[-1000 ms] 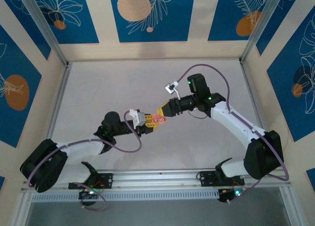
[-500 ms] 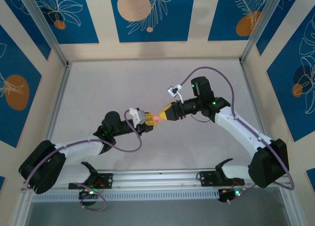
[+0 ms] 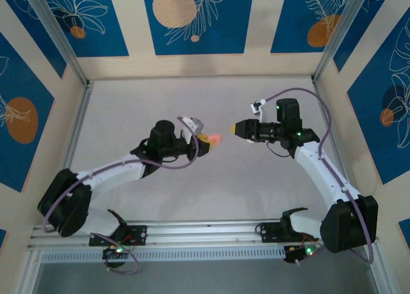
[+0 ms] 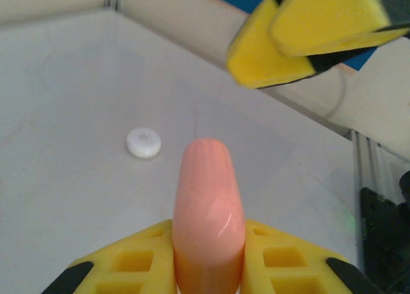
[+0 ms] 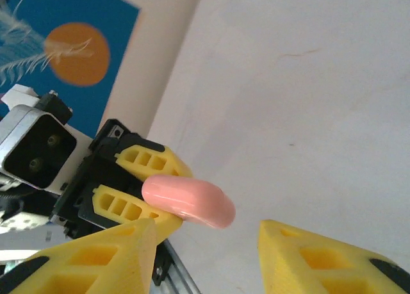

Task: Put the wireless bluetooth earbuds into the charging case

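Observation:
The salmon-pink charging case (image 3: 215,139) is off the table, lid closed, and my left gripper (image 3: 205,140) is shut on its rear end. From the left wrist, the case (image 4: 208,179) stands up between the yellow fingers (image 4: 134,262). My right gripper (image 3: 234,128) hovers just to the right of the case, apart from it. The right wrist view has the case (image 5: 189,201) ahead of my open right gripper (image 5: 206,243), with nothing between its fingers (image 5: 102,255). The earbuds are hidden.
A small white round disc (image 4: 143,143) lies on the grey table beyond the case. The right gripper's yellow fingers (image 4: 307,31) hang at the upper right of the left wrist view. Cream walls with blue panels (image 3: 192,18) enclose the table.
My left gripper has carried the case up the table and to the right. My right gripper, which was touching the case's tip, has drawn back to the right and is apart from it.

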`<move>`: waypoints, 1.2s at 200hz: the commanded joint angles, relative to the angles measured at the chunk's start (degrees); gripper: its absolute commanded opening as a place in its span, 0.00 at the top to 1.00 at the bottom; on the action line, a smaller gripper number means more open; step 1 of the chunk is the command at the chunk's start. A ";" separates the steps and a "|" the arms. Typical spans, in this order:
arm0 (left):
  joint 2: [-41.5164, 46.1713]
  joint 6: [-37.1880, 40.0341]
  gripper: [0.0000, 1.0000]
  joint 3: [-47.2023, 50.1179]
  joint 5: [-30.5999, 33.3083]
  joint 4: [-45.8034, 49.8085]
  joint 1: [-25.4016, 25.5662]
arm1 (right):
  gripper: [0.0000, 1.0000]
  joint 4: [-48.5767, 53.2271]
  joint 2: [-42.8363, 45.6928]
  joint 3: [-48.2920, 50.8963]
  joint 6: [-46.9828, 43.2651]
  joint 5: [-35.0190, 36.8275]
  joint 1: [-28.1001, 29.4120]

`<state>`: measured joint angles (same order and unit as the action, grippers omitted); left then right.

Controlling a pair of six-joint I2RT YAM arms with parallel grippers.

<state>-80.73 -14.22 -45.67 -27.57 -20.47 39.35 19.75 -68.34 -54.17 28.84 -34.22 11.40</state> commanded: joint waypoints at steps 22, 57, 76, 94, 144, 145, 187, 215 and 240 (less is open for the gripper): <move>-12.32 -19.56 0.78 -10.63 -7.59 10.44 -3.22 | 0.54 5.80 2.63 1.73 3.77 4.39 -2.51; -24.19 -29.98 0.79 -19.68 -13.40 10.56 -5.24 | 0.54 5.93 3.90 2.58 4.34 5.35 -3.07; -29.50 -34.72 0.81 -23.96 -16.00 10.28 -6.68 | 0.53 5.75 4.09 2.84 4.46 5.30 -3.13; -33.30 -36.78 0.81 -27.60 -16.74 10.59 -7.36 | 0.53 5.36 4.09 3.32 4.56 5.37 -3.08; -41.88 -39.13 0.80 -36.41 -17.57 15.05 -7.28 | 0.54 3.89 4.09 4.34 5.36 4.99 -3.03; -42.01 -39.17 0.80 -36.50 -17.54 15.08 -7.32 | 0.53 3.89 4.09 4.34 5.36 4.97 -2.99; -45.83 -39.81 0.77 -39.62 -16.94 17.33 -6.76 | 0.54 3.37 3.76 4.52 5.61 5.22 -2.79; -47.91 -41.06 0.77 -40.73 -16.59 17.32 -6.43 | 0.53 3.02 3.30 4.43 5.79 5.24 -2.44; -48.95 -39.78 0.74 -42.33 -16.55 19.78 -6.00 | 0.53 2.93 3.22 4.57 5.71 5.31 -2.26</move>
<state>-128.38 -54.08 -85.14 -43.27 -3.55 32.64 23.24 -65.10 -50.22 33.95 -28.64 8.67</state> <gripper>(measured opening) 0.248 0.466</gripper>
